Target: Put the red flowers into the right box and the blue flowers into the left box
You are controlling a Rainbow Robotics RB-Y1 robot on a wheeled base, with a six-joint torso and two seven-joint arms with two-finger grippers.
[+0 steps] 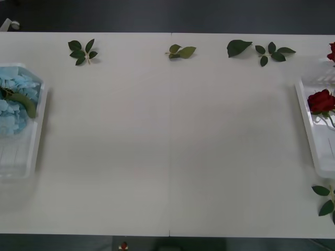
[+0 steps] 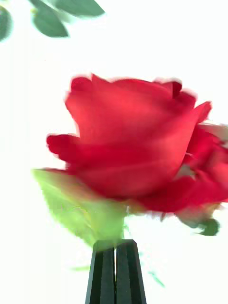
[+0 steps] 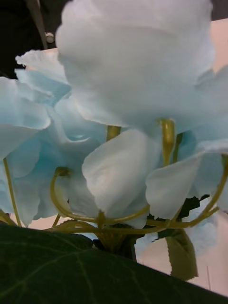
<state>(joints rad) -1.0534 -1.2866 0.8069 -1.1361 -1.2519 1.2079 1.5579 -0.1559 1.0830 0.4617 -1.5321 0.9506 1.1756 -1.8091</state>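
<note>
The left box [image 1: 36, 130] stands at the table's left edge with blue flowers [image 1: 15, 99] heaped in its far end. At the right edge the right box [image 1: 314, 141] holds red flowers [image 1: 320, 100]; another red bloom [image 1: 332, 51] shows just beyond its far end. In the right wrist view my right gripper [image 2: 115, 247] has its black fingers pressed together at the stem of a red flower [image 2: 137, 147], whose bloom is close ahead. In the left wrist view a blue flower [image 3: 133, 61] is very close. A big dark leaf [image 3: 71, 270] hides my left gripper.
Loose green leaf sprigs lie along the far edge of the white table [image 1: 167, 146]: one at the left [image 1: 82, 52], one in the middle [image 1: 180, 52], a single leaf [image 1: 239, 48] and a sprig [image 1: 273, 53] at the right. Another sprig [image 1: 325, 198] lies near the right box's front end.
</note>
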